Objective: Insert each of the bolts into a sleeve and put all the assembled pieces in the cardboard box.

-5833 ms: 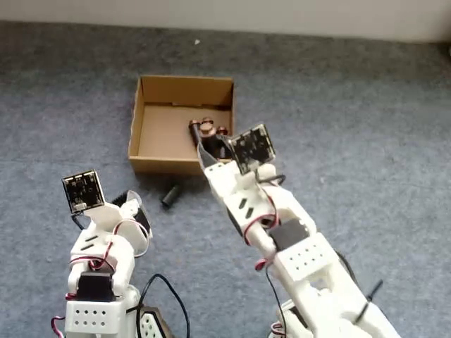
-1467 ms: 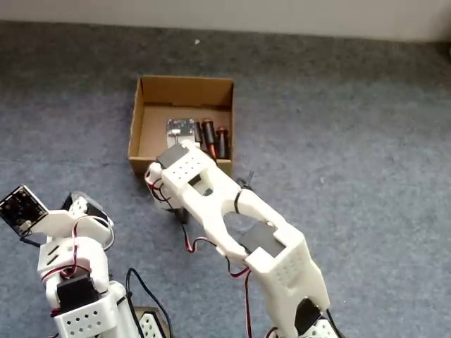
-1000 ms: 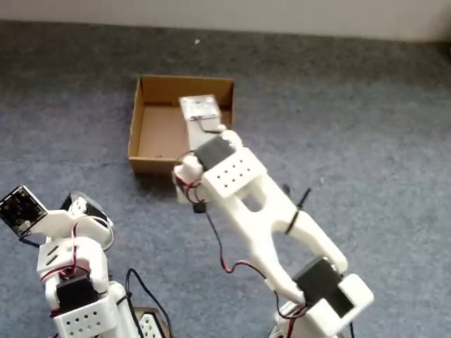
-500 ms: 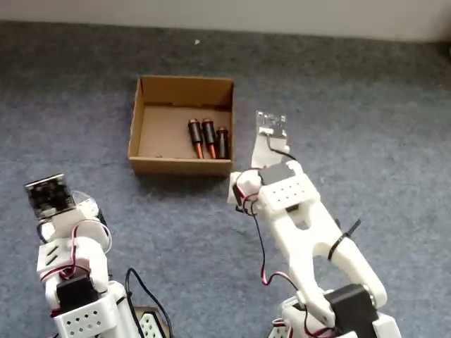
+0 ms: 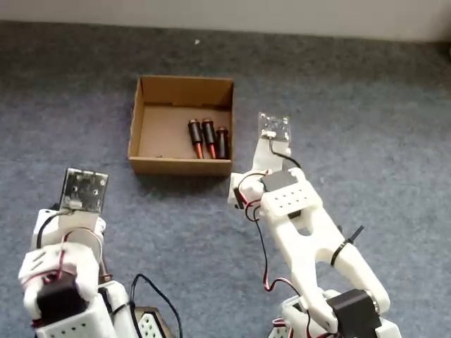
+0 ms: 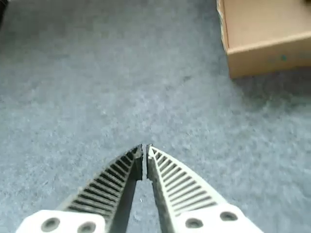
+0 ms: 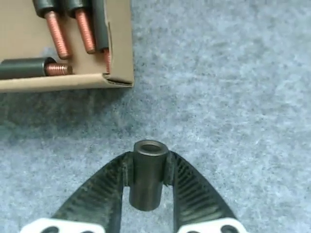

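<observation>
Right gripper pinches a black sleeve beside the cardboard box, mid-frame; left gripper, lower left, is pressed together.

You are looking at a mottled blue-grey carpet. The cardboard box, at eleven o'clock, is plain tan. The bolts are coppery orange, set in matt black sleeves. The sleeve in your right hand is dark charcoal. The left hand has black ribbed fingers. The arms are white, with red and black wires.
</observation>
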